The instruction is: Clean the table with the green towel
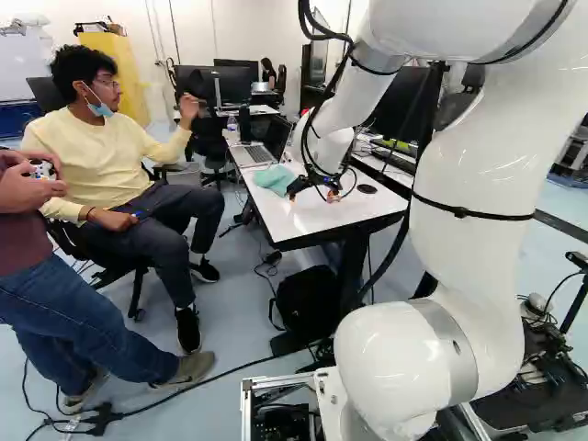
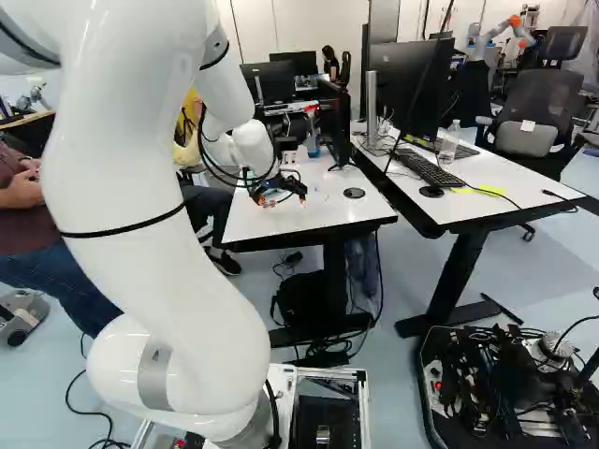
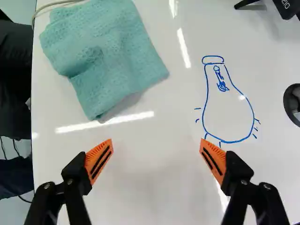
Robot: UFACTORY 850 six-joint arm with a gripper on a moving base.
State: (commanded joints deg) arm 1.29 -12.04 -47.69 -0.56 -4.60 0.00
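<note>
While the black gripper with orange pads [image 1: 313, 195] hangs above the glossy white surface [image 1: 292, 225], its fingers [image 3: 98, 161] stand wide apart and hold nothing. The rumpled, folded blue-green textured towel [image 3: 110, 54] lies on the surface ahead of one finger, near the edge. Ahead of the other is a blue bulb-shaped line drawing [image 3: 227, 112], apart from the towel.

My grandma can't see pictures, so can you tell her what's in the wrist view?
A crumpled green towel lies on a white table, ahead of an open gripper. Beside the towel is a blue drawing like a light bulb, and past that a round black thing.
</note>
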